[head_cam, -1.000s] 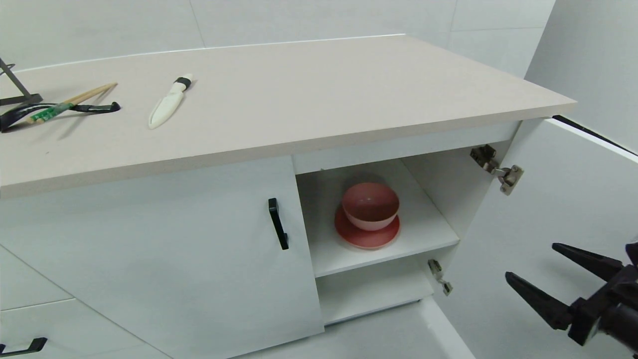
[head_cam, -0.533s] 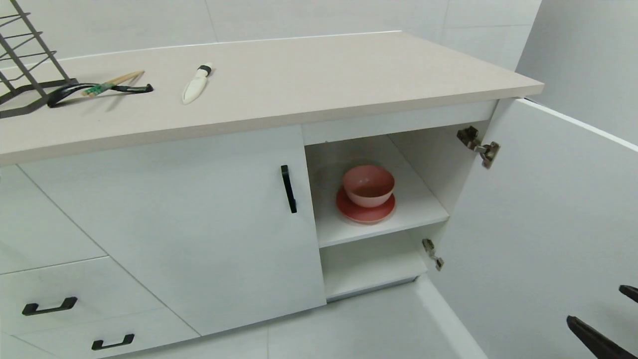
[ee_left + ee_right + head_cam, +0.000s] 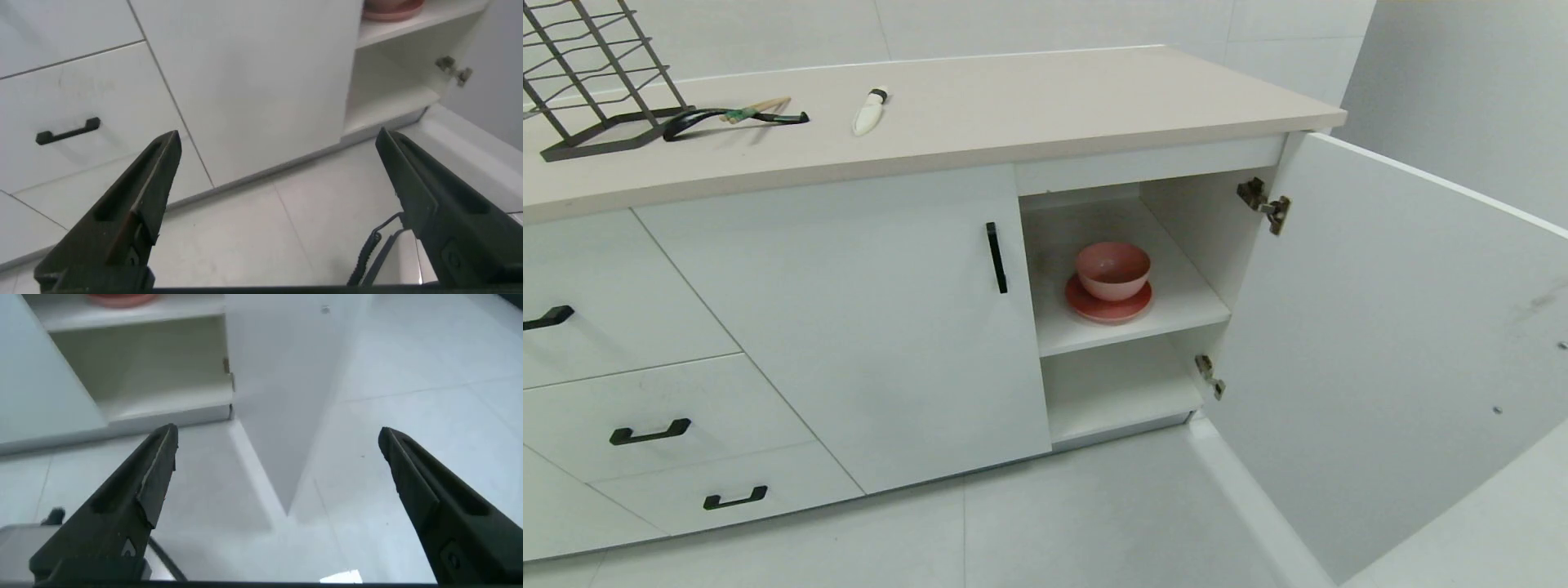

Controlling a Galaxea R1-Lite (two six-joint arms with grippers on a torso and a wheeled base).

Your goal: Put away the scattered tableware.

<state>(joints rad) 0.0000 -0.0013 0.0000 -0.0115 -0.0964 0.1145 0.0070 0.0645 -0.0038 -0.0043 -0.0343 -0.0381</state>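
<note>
**Bowl and plate on the shelf, utensils on the counter**

A smooth pink round bowl [image 3: 1112, 269] sits on a flat red plate [image 3: 1108, 308] on the upper shelf of the white cabinet [image 3: 849, 327]. The cabinet's matte white right-hand door [image 3: 1380, 343] stands wide open on metal hinges.

On the beige stone-look countertop [image 3: 1054, 98] lie a pair of pale wooden chopsticks [image 3: 756, 109] and a glossy black curved utensil [image 3: 698, 121], the two touching. Just beside them is a cream-white knife [image 3: 869, 112] with a black band near one end. All three lie near a black wire rack [image 3: 596, 73].

The left gripper [image 3: 276, 140] hangs low before the drawer fronts, its black tapered fingers spread wide with nothing between them. The right gripper [image 3: 276, 431] hangs over the tiled floor by the open door (likewise spread and bare).
</note>
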